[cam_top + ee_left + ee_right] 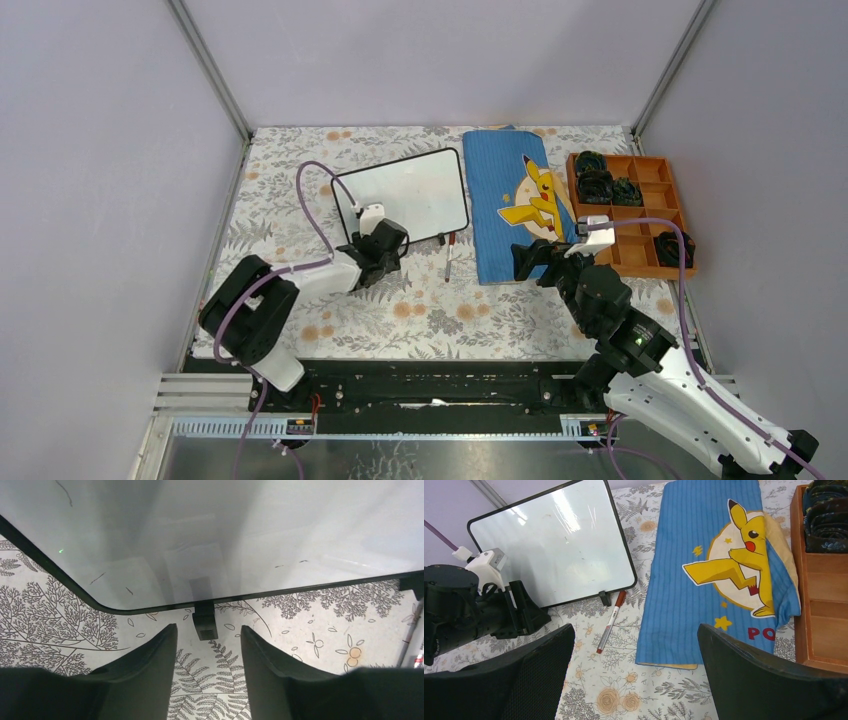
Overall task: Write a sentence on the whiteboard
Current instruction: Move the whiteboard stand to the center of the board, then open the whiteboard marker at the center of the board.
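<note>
The whiteboard (405,192) lies on the flowered table cover, white with a thin black rim. No sentence shows on it, only a few faint strokes (97,577). My left gripper (388,246) sits at the board's near left edge. In the left wrist view the gripper (208,630) is open and empty, with the board's (225,530) black foot (205,615) just ahead of the fingertips. A red-capped marker (449,258) (610,622) lies loose on the table by the board's (554,545) near right corner. My right gripper (531,258) (635,630) hovers open and empty, to the right of the marker.
A blue cloth with a yellow cartoon figure (510,200) (704,580) lies right of the board. A wooden compartment tray (640,262) (819,625) with several dark items stands at the far right. Grey walls enclose the table.
</note>
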Available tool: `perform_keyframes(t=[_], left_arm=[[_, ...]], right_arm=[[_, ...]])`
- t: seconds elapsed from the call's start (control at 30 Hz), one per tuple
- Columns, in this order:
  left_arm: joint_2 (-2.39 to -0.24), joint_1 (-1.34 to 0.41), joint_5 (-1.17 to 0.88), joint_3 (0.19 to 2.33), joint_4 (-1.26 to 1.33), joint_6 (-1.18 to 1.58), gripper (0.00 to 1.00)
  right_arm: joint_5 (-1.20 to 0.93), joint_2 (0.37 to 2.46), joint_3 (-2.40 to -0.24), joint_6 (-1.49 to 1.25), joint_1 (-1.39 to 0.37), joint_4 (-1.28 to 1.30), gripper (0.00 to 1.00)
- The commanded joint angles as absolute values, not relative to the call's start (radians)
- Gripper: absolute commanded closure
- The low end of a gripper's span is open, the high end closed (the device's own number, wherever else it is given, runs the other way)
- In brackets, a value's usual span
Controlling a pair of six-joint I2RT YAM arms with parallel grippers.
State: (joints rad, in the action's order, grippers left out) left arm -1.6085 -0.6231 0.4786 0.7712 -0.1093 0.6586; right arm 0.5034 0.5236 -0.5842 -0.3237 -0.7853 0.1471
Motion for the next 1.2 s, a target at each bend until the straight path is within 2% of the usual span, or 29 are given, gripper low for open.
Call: perform_keyframes(t=[0.0, 0.27, 0.37, 0.57, 0.77, 0.93, 1.17], left_arm=[[-1.538, -0.63, 0.455, 0.757, -0.122, 0.657, 0.4], [-1.294, -0.642, 0.333, 0.711, -0.204, 0.687, 0.12], [-1.153, -0.66, 0.257, 0.681, -0.225, 0.681, 0.07], [-0.886, -0.664, 0.112, 0.697, -0.174, 0.497, 0.07], [-0.76, -0.664, 0.201, 0.743, -0.107, 0.254, 0.07], [-0.644, -0.663, 0.231, 0.647, -0.004, 0.254, 0.07], [-0.574, -0.663, 0.259, 0.642, -0.051, 0.236, 0.07]], right_arm=[[0.486, 0.523, -0.595, -0.342, -0.787, 0.147, 0.0], [0.428, 0.561, -0.597, -0.344, -0.788, 0.114, 0.0], [0.385, 0.622, -0.613, -0.358, -0.788, 0.097, 0.01], [0.26, 0.888, -0.657, -0.436, -0.789, 0.016, 0.06], [0.226, 1.19, -0.744, -0.556, -0.789, -0.05, 0.14], [0.228, 1.395, -0.834, -0.63, -0.788, -0.046, 0.21], [0.245, 1.585, -0.95, -0.656, -0.787, -0.009, 0.26]])
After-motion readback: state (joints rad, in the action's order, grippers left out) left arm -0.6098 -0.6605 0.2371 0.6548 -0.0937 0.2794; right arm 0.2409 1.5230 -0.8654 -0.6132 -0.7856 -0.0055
